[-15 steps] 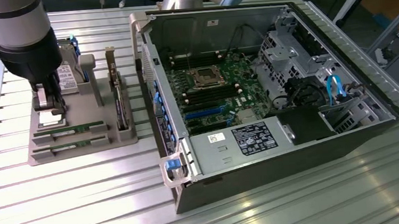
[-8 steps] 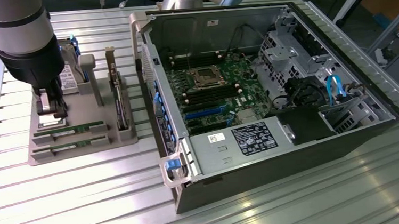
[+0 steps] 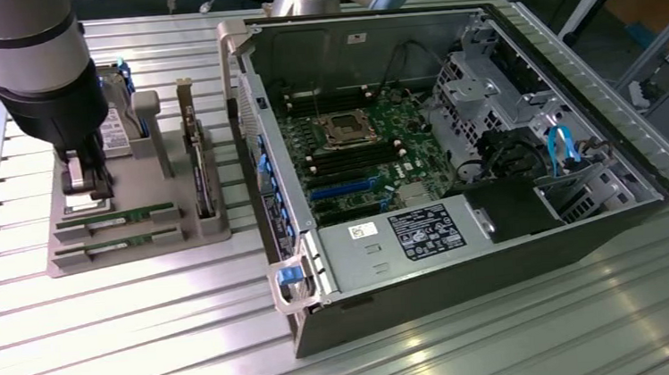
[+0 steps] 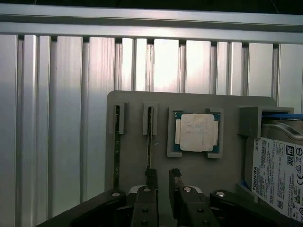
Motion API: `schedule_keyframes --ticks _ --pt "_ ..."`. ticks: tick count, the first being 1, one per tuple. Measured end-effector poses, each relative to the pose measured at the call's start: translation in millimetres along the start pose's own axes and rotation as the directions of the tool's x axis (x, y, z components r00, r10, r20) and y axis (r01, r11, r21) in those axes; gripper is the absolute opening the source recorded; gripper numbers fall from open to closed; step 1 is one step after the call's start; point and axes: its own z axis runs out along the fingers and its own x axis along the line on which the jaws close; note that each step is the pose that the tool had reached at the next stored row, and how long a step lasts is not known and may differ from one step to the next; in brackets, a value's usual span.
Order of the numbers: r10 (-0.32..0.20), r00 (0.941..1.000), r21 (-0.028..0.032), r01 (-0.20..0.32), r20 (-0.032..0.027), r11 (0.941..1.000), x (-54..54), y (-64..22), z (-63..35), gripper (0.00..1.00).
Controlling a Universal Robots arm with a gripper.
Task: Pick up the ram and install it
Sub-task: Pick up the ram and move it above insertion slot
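Two green ram sticks stand on edge in slots of a grey holder (image 3: 137,257): one ram (image 3: 116,221) nearer my gripper, a second ram (image 3: 116,250) beside it. In the wrist view they are thin edge-on strips, the first ram (image 4: 149,137) and the second ram (image 4: 117,146). My gripper (image 3: 87,191) hangs low over the holder's end. Its black fingers (image 4: 151,178) stand open with a narrow empty gap, and the gripper (image 4: 163,178) sits just beside the first ram, one finger in line with it.
On the holder, a square silver processor (image 4: 196,132) lies next to the rams, with a hard drive (image 4: 277,170) past it and a dark expansion card (image 3: 200,171) upright. The open computer case (image 3: 453,169) with its motherboard memory slots (image 3: 333,162) lies to the exterior view's right.
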Motion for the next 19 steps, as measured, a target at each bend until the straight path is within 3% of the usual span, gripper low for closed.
schedule_keyframes --ticks 19 --pt "0.0 1.0 0.0 0.0 0.0001 1.0 27.5 1.1 -0.5 0.24"
